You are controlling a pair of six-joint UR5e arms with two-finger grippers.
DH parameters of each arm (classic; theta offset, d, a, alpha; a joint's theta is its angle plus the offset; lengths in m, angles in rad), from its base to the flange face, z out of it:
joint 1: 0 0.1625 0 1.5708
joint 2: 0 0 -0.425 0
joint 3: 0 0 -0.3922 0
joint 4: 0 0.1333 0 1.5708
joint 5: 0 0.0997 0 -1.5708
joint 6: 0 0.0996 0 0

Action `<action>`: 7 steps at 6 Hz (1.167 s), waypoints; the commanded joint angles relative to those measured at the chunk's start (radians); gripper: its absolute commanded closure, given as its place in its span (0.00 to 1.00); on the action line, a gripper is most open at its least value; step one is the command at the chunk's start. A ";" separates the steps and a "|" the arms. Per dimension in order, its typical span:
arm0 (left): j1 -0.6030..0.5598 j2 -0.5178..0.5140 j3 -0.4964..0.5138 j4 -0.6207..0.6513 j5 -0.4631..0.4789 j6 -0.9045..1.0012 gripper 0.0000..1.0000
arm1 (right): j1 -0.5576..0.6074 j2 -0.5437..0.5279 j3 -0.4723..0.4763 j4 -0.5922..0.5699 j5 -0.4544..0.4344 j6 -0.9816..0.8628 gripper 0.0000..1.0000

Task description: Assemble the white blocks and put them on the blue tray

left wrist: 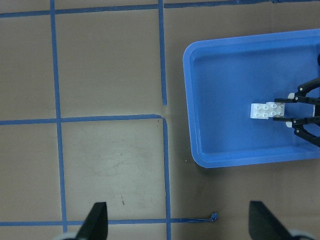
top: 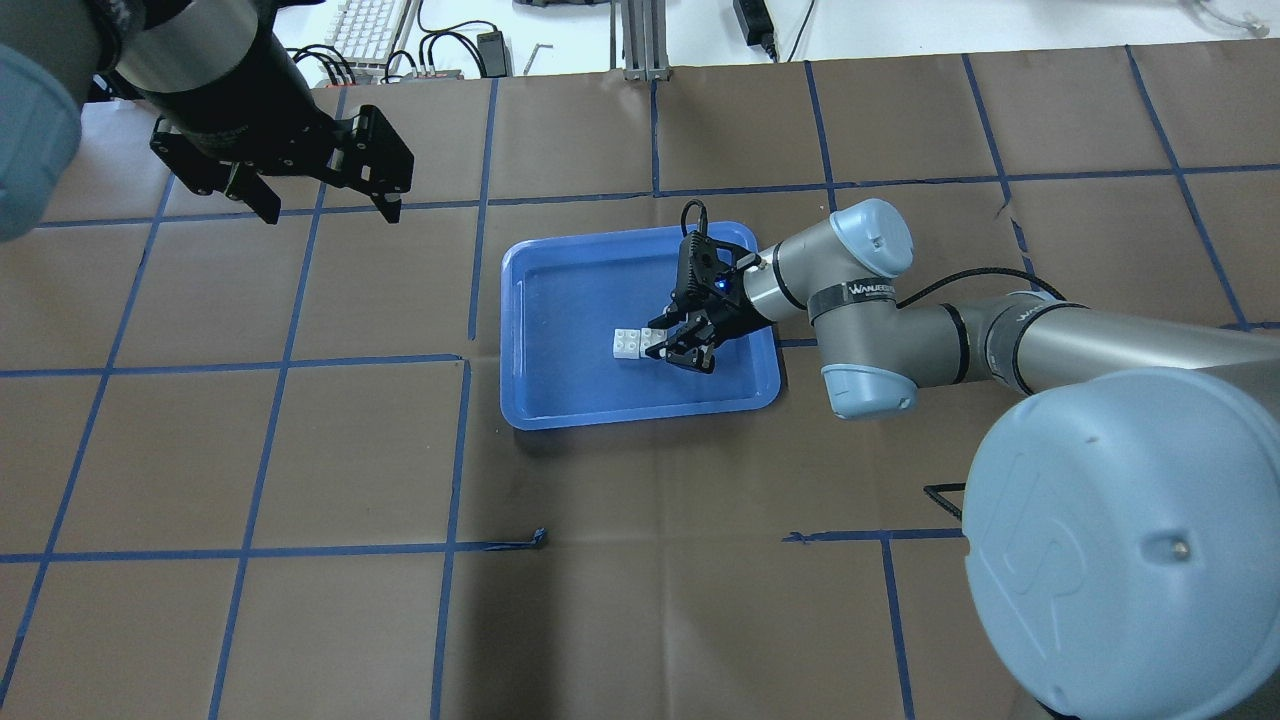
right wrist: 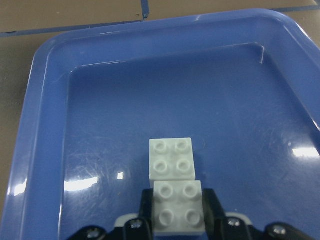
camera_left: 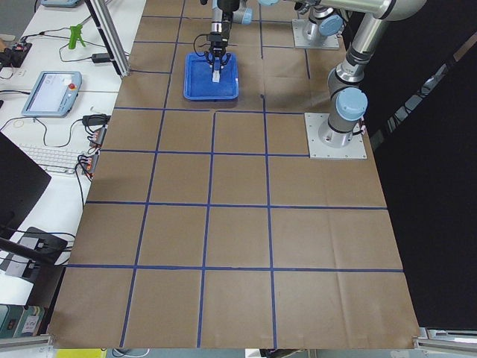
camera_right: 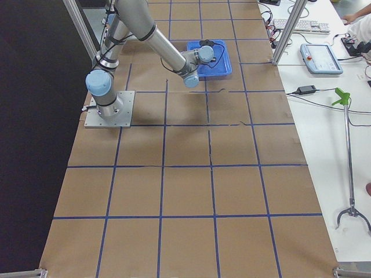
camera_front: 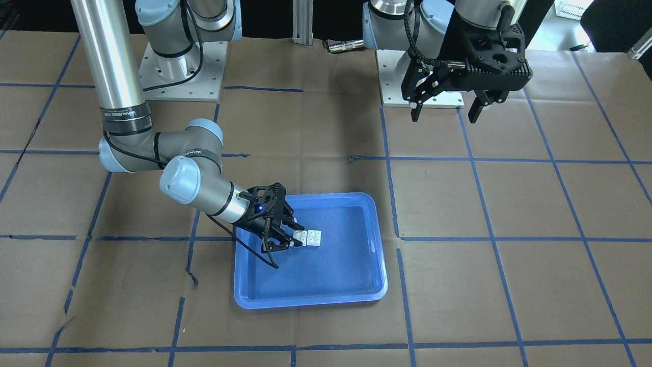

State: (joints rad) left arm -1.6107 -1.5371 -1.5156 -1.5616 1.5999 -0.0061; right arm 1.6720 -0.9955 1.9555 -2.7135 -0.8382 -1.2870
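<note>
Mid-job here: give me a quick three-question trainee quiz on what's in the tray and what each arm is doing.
1. True or false: both white blocks sit inside the blue tray.
2. Which arm's jaws flank a white block? A) left B) right C) neither
3. Short answer: do the left arm's jaws hang over the tray or off it?

Key: 1 true; 2 B; 3 off it.
</note>
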 commanded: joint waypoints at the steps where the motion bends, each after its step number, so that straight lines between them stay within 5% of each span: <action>1: 0.000 0.000 0.000 0.000 0.000 0.000 0.02 | 0.000 0.000 0.000 0.000 0.002 0.002 0.60; 4: -0.002 0.000 0.000 0.000 0.000 0.000 0.02 | 0.000 0.000 0.000 -0.003 0.007 0.008 0.29; 6: -0.002 0.000 0.000 0.000 0.000 0.000 0.02 | -0.002 -0.009 -0.007 0.000 -0.002 0.024 0.00; 7: -0.002 0.000 0.000 0.000 0.000 0.000 0.02 | -0.002 -0.047 -0.038 0.024 -0.048 0.078 0.00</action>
State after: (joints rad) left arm -1.6122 -1.5370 -1.5155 -1.5616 1.5999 -0.0061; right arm 1.6709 -1.0147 1.9400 -2.7063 -0.8531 -1.2494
